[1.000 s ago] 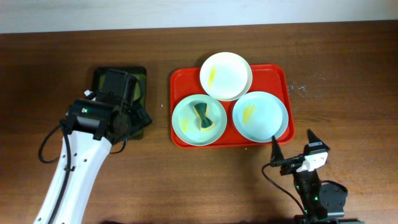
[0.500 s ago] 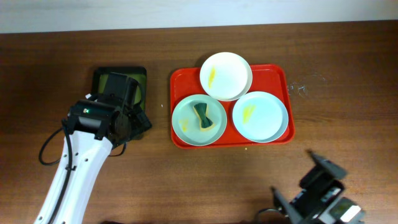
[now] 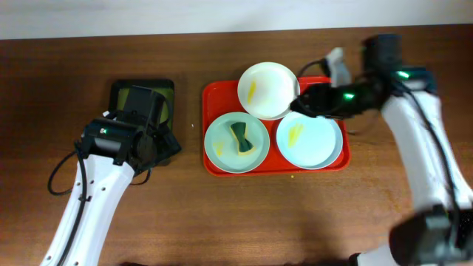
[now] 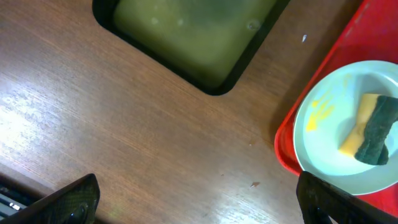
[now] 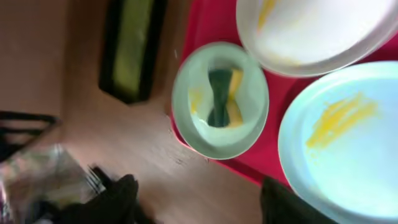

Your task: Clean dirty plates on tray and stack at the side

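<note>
The red tray [image 3: 214, 97] holds three plates. A cream-white plate [image 3: 268, 90] with a yellow smear is at the back. A pale blue plate [image 3: 222, 148] at front left carries a green-and-yellow sponge [image 3: 239, 139]. A pale blue plate [image 3: 309, 138] with a yellow smear is at front right. My right gripper [image 3: 301, 103] is open and empty above the tray, between the white plate and the right blue plate. My left gripper [image 3: 159, 140] is open and empty over the table left of the tray. The left wrist view shows the sponge plate [image 4: 329, 134]. The right wrist view shows the sponge plate [image 5: 193, 93] too.
A smaller dark tray [image 3: 120, 92] with greenish liquid lies left of the red tray, partly under my left arm. It also shows in the left wrist view [image 4: 199, 37] and the right wrist view [image 5: 134, 50]. Bare wooden table lies in front of and to the right of the red tray.
My right arm swung from the table's front right up to above the red tray's back right. The left arm has hardly moved. Plates and sponge are unmoved.
</note>
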`<act>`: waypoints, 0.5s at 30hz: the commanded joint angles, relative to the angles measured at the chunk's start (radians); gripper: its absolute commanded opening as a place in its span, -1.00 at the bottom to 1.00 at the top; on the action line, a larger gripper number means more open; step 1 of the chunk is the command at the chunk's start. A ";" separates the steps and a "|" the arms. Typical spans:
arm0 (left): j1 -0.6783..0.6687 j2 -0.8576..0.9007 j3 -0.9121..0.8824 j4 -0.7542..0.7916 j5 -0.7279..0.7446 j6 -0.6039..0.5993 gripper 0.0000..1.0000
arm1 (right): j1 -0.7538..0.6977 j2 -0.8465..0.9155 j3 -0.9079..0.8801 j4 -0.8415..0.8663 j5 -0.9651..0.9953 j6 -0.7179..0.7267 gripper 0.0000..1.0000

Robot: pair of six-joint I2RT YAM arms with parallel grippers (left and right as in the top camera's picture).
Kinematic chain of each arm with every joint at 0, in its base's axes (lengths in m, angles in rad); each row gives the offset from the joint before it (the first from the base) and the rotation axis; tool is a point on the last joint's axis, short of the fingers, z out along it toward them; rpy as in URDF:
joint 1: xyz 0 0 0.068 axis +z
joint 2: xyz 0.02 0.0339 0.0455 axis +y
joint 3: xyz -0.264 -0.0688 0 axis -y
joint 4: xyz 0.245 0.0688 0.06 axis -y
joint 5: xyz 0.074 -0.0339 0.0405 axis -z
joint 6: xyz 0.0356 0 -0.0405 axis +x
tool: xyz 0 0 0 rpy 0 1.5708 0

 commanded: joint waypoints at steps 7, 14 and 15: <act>0.003 -0.002 0.002 0.000 0.001 0.009 0.98 | 0.271 0.348 0.015 0.158 0.475 0.084 0.13; 0.003 -0.002 0.002 0.008 0.074 0.009 0.98 | 0.275 0.430 0.013 0.274 0.479 0.022 -0.10; 0.003 -0.002 0.002 0.011 0.074 0.009 0.99 | 0.275 0.430 0.013 0.281 0.461 0.004 -0.10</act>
